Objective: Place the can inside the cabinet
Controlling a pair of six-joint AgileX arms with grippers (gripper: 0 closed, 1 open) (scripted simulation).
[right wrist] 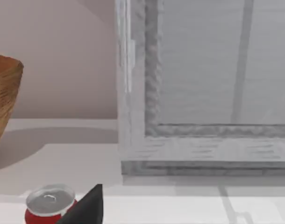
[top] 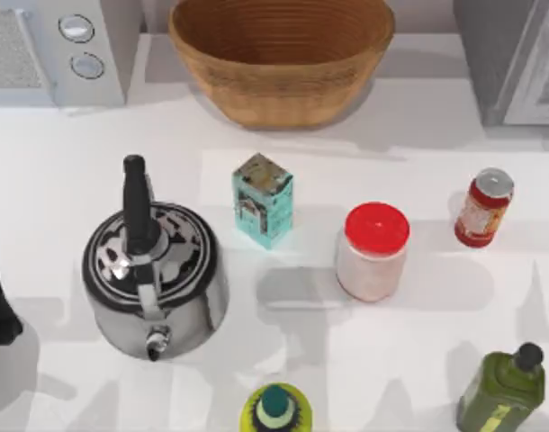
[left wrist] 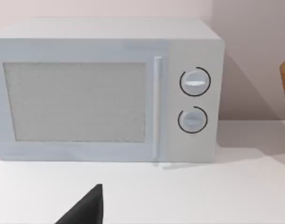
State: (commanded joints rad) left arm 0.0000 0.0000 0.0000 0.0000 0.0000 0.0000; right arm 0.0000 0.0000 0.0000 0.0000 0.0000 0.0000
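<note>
The can stands on the counter right of the jar, near the cabinet. I cannot tell how the jaws stand.

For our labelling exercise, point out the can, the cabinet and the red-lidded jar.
can [top: 482, 211], top view, on its red side.
cabinet [top: 508, 56], top view, on its grey side.
red-lidded jar [top: 376, 226], top view, on its red lid.

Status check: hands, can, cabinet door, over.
Left arm parked at table's left edge. Can upright, untouched, right side, beside the jar. Cabinet far right, door looks shut.
</note>
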